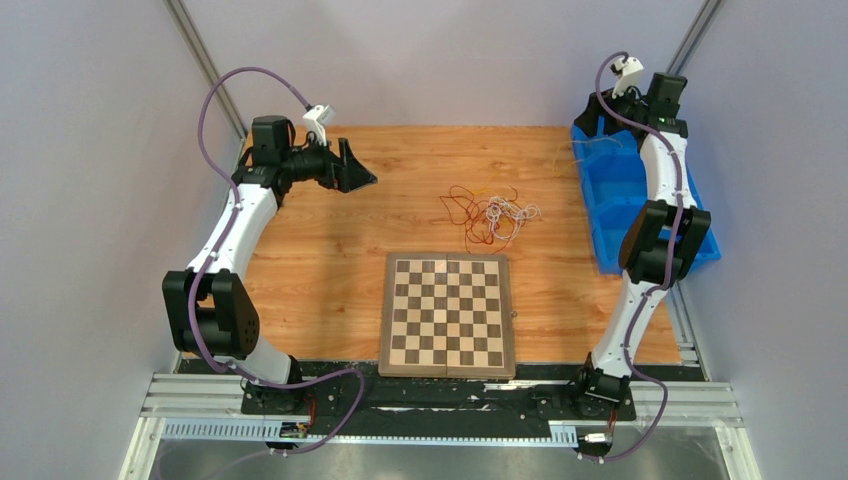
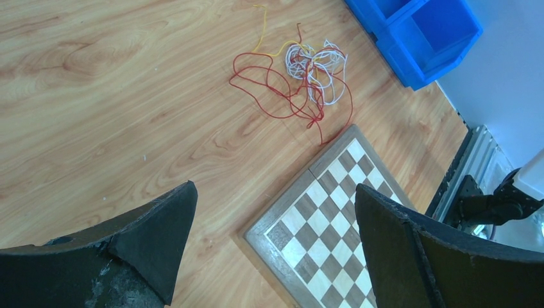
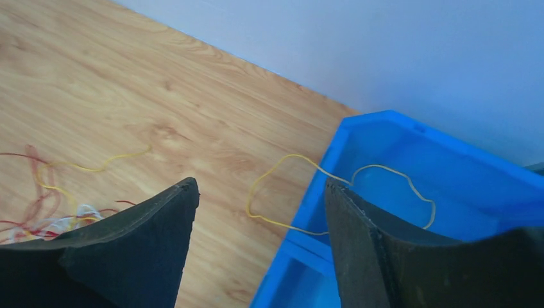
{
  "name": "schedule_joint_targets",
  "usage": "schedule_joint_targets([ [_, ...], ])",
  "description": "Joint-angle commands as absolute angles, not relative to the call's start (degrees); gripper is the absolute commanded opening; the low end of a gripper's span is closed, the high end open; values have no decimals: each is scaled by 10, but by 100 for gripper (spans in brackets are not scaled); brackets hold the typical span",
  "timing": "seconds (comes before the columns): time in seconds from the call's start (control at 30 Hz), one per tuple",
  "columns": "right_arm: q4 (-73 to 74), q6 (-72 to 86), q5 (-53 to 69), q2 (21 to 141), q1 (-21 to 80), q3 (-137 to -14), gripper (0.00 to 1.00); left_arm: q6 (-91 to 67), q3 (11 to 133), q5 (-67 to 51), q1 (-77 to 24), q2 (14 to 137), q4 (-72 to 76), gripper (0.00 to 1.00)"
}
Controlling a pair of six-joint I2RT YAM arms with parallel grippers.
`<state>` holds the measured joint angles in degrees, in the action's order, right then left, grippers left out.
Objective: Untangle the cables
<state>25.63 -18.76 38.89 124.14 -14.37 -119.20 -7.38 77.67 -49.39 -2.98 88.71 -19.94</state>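
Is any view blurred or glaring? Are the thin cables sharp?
Top view: even light, no glare, the cables small but clear. Left wrist view: sharp, each strand distinct. Right wrist view: partly blurred, the tangled cables smeared, yellow cable clear over the blue bin rim.

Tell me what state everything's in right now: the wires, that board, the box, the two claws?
Bunch of thin red, white and yellow wires: tangled on the wooden table, untouched.
Blue plastic bin: upright, open-topped.
Loose thin yellow wire: draped over the bin's rim, partly inside.
Wooden chessboard: lying flat, no pieces.
Left gripper: open, empty.
Right gripper: open, empty.
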Motion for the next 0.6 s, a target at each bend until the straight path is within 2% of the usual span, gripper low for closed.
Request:
schedule_joint_targets([
  [0.0,256,-303,329,1262,-111,-1206,70,-61,779,-495,-32,868,-192,100],
  [0.1,260,-387,271,1261,-93,-1179,68,-60,782,-494,-31,870,-196,100],
  [0.37,263,-401,213,1300,-67,-1154,65,-66,784,-488,-31,877,-198,100],
  [0.57,254,-317,194,1362,-62,-1196,58,-81,783,-481,-32,882,-190,100],
])
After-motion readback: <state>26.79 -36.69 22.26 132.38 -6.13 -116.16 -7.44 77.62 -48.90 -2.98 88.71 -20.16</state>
